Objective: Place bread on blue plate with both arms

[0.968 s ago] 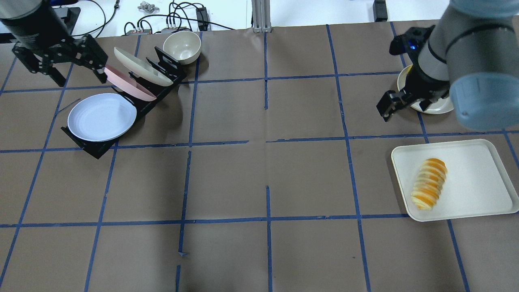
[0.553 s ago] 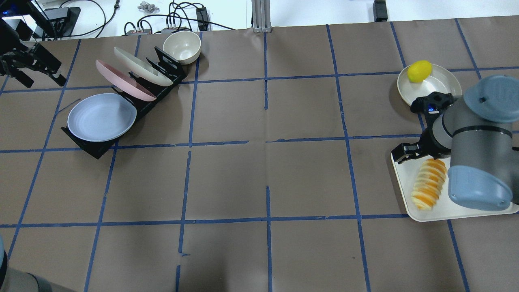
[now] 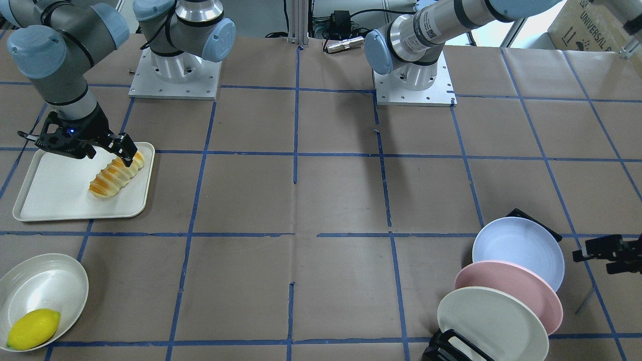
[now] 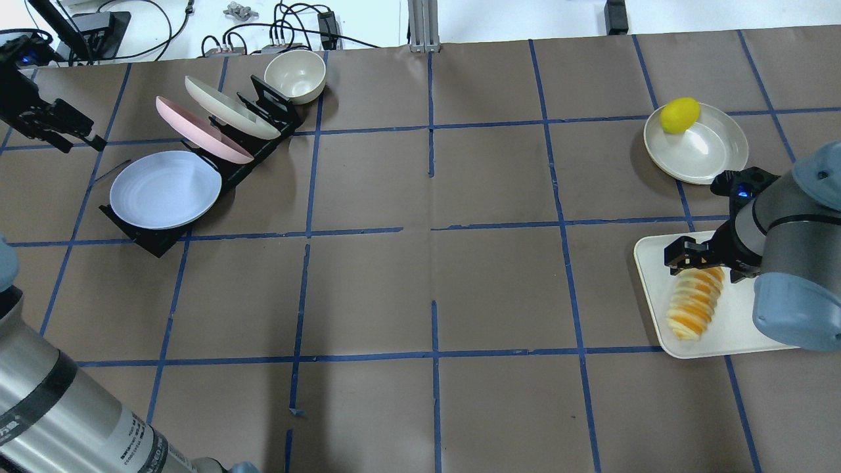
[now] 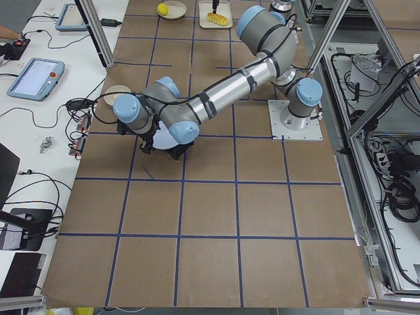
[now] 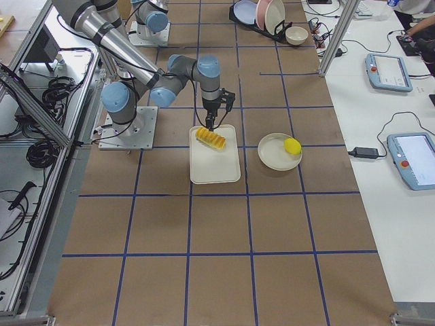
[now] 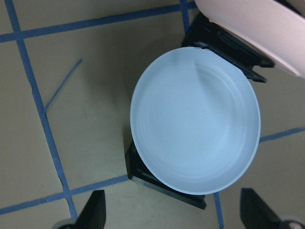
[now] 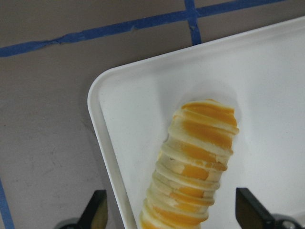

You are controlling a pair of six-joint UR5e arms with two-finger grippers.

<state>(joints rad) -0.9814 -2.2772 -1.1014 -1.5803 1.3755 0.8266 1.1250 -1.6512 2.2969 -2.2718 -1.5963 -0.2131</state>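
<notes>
Little of the job is done, to judge from how things lie. At the left end of the counter [image 4: 420,295] the left arm [image 4: 59,407] hangs over the blue plate [image 4: 164,190]. In its wrist view its jaws stand wide apart at the two bottom corners and hold nothing. The plate leans in the lowest slot of a black rack [image 4: 141,240], with a pink plate [image 4: 197,128] and a cream plate [image 4: 230,108] slotted behind it. Nothing lies on the blue plate. The middle of the counter lies between the two arms, so plate and bread are well apart. At the right end the bread [image 4: 693,309] lies on a white tray [image 4: 647,295], close to the tray's edge nearest the centre of the counter. Its long axis runs roughly toward and away from the robot, and the far end slants a little to the robot's right. The right arm [image 4: 782,230] is poised over it, jaws spread wide and empty, one on each side of the roll, so the opening crosses its width rather than its length. They do not touch the tray. Beyond the tray a lemon [image 4: 680,115] sits in a shallow dish [image 4: 713,154], clear of the work. The bread has yet to be gripped and lifted, and the blue plate has yet to leave the rack. After that, the roll has to be carried across and set down on the plate.
</notes>
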